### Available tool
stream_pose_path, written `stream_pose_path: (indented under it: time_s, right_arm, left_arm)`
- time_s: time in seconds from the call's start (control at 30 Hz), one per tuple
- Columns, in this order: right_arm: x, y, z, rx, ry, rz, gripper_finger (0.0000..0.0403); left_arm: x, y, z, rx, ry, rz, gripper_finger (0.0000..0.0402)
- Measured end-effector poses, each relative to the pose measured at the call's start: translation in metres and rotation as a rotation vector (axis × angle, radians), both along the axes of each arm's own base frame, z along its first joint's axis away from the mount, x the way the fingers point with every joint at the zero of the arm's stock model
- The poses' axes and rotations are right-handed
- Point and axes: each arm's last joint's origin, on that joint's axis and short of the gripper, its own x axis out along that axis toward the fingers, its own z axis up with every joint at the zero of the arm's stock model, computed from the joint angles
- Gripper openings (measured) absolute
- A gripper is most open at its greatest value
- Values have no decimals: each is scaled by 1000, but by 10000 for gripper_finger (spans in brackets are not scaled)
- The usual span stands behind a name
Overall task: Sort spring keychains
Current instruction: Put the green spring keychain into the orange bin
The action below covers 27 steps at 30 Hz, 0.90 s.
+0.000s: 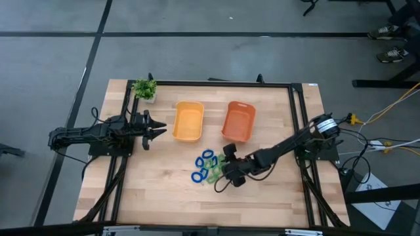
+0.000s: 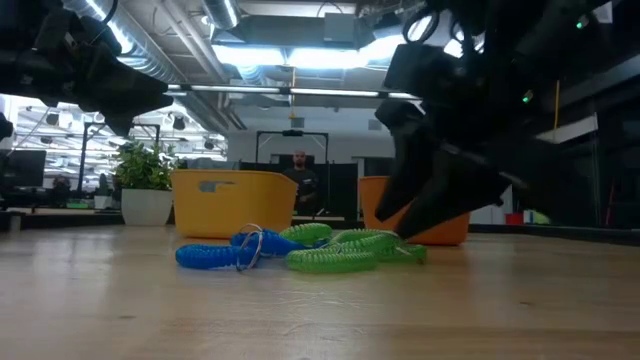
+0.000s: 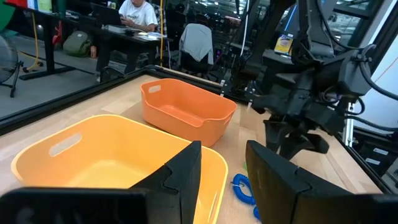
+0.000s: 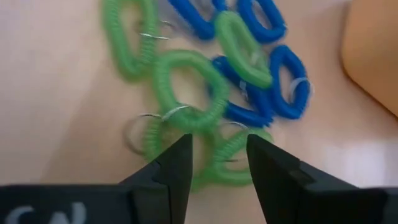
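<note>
High view: both bins empty, nothing sorted yet. Spring keychains (image 1: pixel 206 167) all piled on bench (image 1: pixel 157 190) near orange bin (image 1: pixel 239 121). R hand (image 1: pixel 230 172) over pile, fingers apart, holding nothing. L hand (image 1: pixel 157 129) idle by yellow bin (image 1: pixel 188 121), fingers apart.

We see bright blue keychains (image 1: pixel 201 161) and green keychains (image 1: pixel 214 173) at lower centre of the high view, a yellow bin (image 1: pixel 188 121) and an orange bin (image 1: pixel 239 120) above them, a leafy green plant (image 1: pixel 144 88) at upper left, on a pale, striped wood table (image 1: pixel 157 190), with dark arms.
</note>
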Motion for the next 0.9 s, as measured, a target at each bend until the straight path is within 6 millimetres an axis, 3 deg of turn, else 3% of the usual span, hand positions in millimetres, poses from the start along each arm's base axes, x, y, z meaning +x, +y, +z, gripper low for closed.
stream_pose_path:
  time_s: [0.53, 0.9]
  right_arm:
    - [-8, -14, -13, 7, 37, -66, 127]
    - [-8, -13, -14, 37, 57, -37, 39]
  left_arm:
    - [0, 0, 0, 0, 0, 0, 123]
    - [0, 0, 0, 0, 0, 0, 123]
